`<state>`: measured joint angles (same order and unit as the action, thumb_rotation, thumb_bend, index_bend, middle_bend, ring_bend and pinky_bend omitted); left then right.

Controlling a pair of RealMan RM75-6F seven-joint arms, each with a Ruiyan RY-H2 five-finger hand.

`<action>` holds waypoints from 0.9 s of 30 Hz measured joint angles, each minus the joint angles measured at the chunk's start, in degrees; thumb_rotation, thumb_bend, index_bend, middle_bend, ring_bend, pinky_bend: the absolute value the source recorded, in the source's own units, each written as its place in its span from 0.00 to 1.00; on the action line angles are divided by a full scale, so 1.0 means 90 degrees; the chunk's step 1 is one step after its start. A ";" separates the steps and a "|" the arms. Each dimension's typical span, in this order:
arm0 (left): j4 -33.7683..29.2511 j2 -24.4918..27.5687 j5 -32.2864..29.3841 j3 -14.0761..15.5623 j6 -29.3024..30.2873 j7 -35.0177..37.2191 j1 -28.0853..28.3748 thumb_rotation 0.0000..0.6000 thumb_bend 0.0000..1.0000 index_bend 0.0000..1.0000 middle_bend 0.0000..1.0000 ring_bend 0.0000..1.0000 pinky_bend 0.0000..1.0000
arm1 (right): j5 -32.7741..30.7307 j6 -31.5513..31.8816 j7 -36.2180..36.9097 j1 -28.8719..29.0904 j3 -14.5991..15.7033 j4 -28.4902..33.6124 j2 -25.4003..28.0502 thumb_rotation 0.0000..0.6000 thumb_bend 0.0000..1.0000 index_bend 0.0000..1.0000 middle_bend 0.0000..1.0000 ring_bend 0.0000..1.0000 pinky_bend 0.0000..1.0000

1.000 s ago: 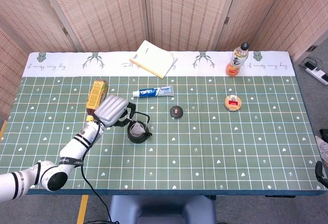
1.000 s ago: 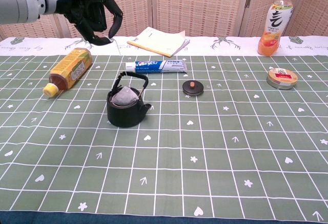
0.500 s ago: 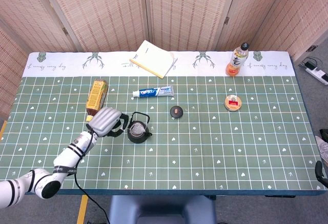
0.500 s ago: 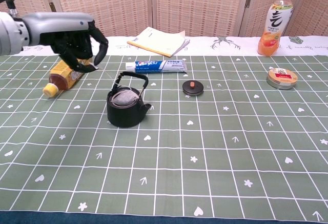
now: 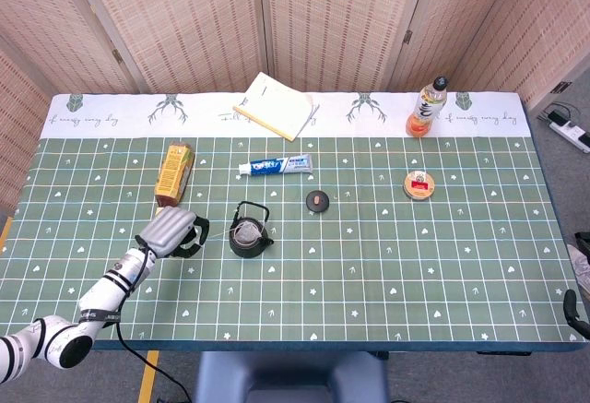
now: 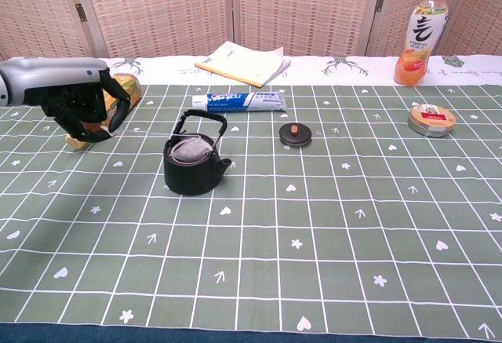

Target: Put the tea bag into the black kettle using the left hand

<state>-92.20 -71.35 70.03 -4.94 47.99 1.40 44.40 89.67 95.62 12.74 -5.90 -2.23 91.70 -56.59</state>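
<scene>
Tea bag (image 6: 189, 149) pale grey, sitting inside open black kettle (image 6: 194, 167) on desk (image 6: 329, 225). Left robot hand (image 6: 82, 107) apart to kettle's left, fingers curled, holding tea bag's string.

- Notebook (image 5: 275, 105), at table's far edge.
- Toothpaste (image 5: 276, 164), lying flat.
- Orange bottle (image 5: 425, 108), upright.
- Tea bottle (image 5: 173, 171), lying on its side.
- Tin (image 5: 418, 184).
- Black lid (image 5: 318, 201), near toothpaste.
</scene>
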 measured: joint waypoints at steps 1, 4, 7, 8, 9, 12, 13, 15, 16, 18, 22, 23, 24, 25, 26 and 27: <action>0.0032 -0.0001 -0.0020 0.0000 -0.0004 0.0004 -0.0011 0.95 0.45 0.42 1.00 1.00 1.00 | -0.0009 -0.0017 0.0001 0.0006 -0.0001 0.0000 0.0002 1.00 0.61 0.00 0.00 0.00 0.00; 0.0137 -0.0005 -0.0117 -0.0006 -0.0039 -0.0060 -0.0026 0.96 0.26 0.16 1.00 1.00 1.00 | -0.0005 -0.0026 -0.0024 0.0012 0.0002 0.0007 0.0000 1.00 0.61 0.00 0.00 0.00 0.00; 0.0198 -0.0013 -0.0228 -0.0039 -0.0082 -0.0113 -0.0029 0.96 0.14 0.01 1.00 1.00 1.00 | -0.0007 -0.0019 -0.0062 0.0008 0.0000 0.0024 -0.0011 1.00 0.61 0.00 0.00 0.00 0.00; 0.0222 -0.0016 -0.0243 -0.0058 -0.0091 -0.0106 -0.0032 0.96 0.13 0.00 1.00 1.00 1.00 | -0.0012 -0.0019 -0.0071 0.0007 -0.0002 0.0029 -0.0014 1.00 0.61 0.00 0.00 0.00 0.00; 0.0231 -0.0017 -0.0244 -0.0069 -0.0093 -0.0091 -0.0035 0.97 0.11 0.00 1.00 1.00 1.00 | -0.0019 -0.0022 -0.0078 0.0008 -0.0004 0.0033 -0.0015 1.00 0.61 0.00 0.00 0.00 0.00; 0.0250 -0.0004 -0.0242 -0.0107 -0.0114 -0.0004 -0.0048 0.96 0.10 0.00 1.00 1.00 1.00 | -0.0040 -0.0050 -0.0099 0.0017 -0.0010 0.0038 -0.0019 1.00 0.61 0.00 0.00 0.00 0.00; 0.0252 0.0004 -0.0244 -0.0115 -0.0131 0.0017 -0.0049 0.96 0.09 0.00 1.00 1.00 1.00 | -0.0048 -0.0066 -0.0103 0.0024 -0.0012 0.0040 -0.0020 1.00 0.61 0.00 0.00 0.00 0.00; 0.0252 0.0024 -0.0243 -0.0137 -0.0176 0.0039 -0.0048 0.96 0.09 0.00 1.00 1.00 1.00 | -0.0057 -0.0080 -0.0109 0.0031 -0.0015 0.0044 -0.0019 1.00 0.61 0.00 0.00 0.00 0.00; 0.0251 0.0028 -0.0241 -0.0144 -0.0177 0.0041 -0.0048 0.96 0.09 0.00 1.00 1.00 1.00 | -0.0061 -0.0082 -0.0105 0.0032 -0.0017 0.0044 -0.0018 1.00 0.61 0.00 0.00 0.00 0.00; 0.0230 0.0049 -0.0237 -0.0161 -0.0181 0.0043 -0.0051 0.96 0.09 0.00 1.00 1.00 1.00 | -0.0061 -0.0072 -0.0095 0.0028 -0.0019 0.0043 -0.0016 1.00 0.61 0.00 0.00 0.00 0.00; 0.0081 0.0153 -0.0218 -0.0202 -0.0118 0.0028 -0.0074 0.96 0.09 0.00 1.00 1.00 1.00 | -0.0063 -0.0061 -0.0060 0.0022 -0.0023 0.0032 -0.0007 1.00 0.61 0.00 0.00 0.00 0.00; -0.0016 0.0203 -0.0221 -0.0216 -0.0105 0.0036 -0.0085 0.96 0.10 0.00 1.00 1.00 1.00 | -0.0063 -0.0067 -0.0058 0.0024 -0.0022 0.0031 -0.0006 1.00 0.61 0.00 0.00 0.00 0.00; -0.0109 0.0247 -0.0229 -0.0227 -0.0102 0.0051 -0.0093 0.96 0.10 0.00 1.00 1.00 1.00 | -0.0063 -0.0075 -0.0058 0.0028 -0.0022 0.0030 -0.0006 1.00 0.61 0.00 0.00 0.00 0.00; -0.0218 0.0295 -0.0243 -0.0240 -0.0107 0.0076 -0.0101 0.97 0.11 0.00 1.00 1.00 1.00 | -0.0066 -0.0090 -0.0060 0.0034 -0.0022 0.0029 -0.0008 1.00 0.61 0.00 0.00 0.00 0.00; -0.0385 0.0364 -0.0273 -0.0259 -0.0128 0.0127 -0.0108 0.97 0.11 0.00 1.00 1.00 1.00 | -0.0067 -0.0103 -0.0064 0.0039 -0.0022 0.0029 -0.0010 1.00 0.61 0.00 0.00 0.00 0.00; -0.0524 0.0421 -0.0309 -0.0273 -0.0163 0.0184 -0.0110 0.97 0.11 0.00 1.00 1.00 1.00 | -0.0067 -0.0117 -0.0069 0.0046 -0.0020 0.0029 -0.0011 1.00 0.61 0.00 0.00 0.00 0.00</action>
<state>-96.92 -67.56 67.24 -7.39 46.53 3.05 43.41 89.06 94.57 12.12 -5.49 -2.41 91.97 -56.69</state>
